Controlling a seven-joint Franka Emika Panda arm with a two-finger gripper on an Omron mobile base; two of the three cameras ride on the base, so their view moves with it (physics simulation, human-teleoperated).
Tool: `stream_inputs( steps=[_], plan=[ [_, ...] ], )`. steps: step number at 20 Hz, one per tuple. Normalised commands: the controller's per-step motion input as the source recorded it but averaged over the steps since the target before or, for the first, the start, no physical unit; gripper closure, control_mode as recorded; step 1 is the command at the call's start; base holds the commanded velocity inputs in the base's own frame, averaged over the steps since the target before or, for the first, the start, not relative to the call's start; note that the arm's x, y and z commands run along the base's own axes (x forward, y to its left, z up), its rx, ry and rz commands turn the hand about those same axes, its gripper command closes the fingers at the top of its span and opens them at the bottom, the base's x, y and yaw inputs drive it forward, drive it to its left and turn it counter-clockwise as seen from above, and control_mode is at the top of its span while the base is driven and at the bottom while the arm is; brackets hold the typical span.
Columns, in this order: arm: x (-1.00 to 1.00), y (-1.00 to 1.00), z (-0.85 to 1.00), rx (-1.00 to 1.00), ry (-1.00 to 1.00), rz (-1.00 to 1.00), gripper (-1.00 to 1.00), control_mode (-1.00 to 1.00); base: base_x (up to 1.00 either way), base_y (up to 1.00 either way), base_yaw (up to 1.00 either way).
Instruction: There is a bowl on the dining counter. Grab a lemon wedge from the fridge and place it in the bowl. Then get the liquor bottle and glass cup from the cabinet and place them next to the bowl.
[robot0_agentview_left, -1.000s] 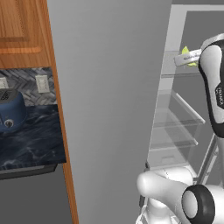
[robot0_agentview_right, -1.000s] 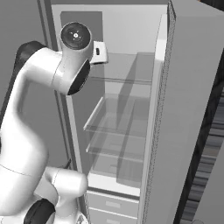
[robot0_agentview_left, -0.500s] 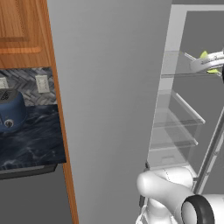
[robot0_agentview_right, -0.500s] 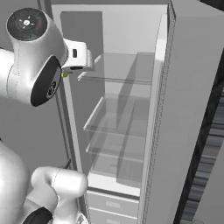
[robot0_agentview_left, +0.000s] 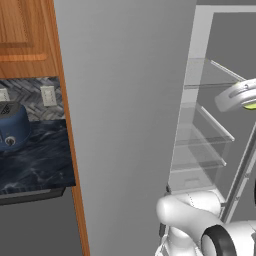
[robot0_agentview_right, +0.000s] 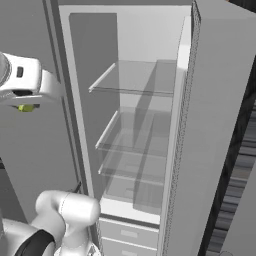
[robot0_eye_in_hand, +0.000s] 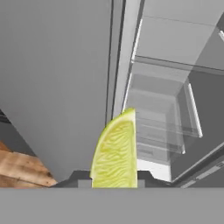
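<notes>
Between the jaws, lemon wedge (robot0_eye_in_hand: 115, 153), clamped.

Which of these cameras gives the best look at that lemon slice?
The hand view: the lemon wedge stands large and centred, clamped in the claw. The left base view shows a yellow-green sliver at the edge; the right base view shows a small bit under the hand.

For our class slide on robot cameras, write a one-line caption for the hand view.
The pincer holds a yellow-green ribbed lemon wedge before the open grey fridge with clear glass shelves.
</notes>
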Motion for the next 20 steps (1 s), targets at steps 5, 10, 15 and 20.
stream_inputs(
  steps=[5, 10, 15, 20],
  plan=[
    [-0.54, 0.7, -0.29, -0.07, 0.11, 0.0, 1.0, -1.0, 0.0, 0.0, 0.0],
    [-0.11, 0.43, -0.19, -0.01, 0.02, 0.0, 1.0, -1.0, 0.0, 0.0, 0.0],
    [0.0, 0.09, -0.07, 0.0, 0.0, 0.0, 1.0, -1.0, 0.0, 0.0, 0.0],
    [-0.16, 0.0, 0.0, 0.0, 0.0, 0.0, 1.0, 1.0, -0.11, 0.0, 0.0]
  ],
)
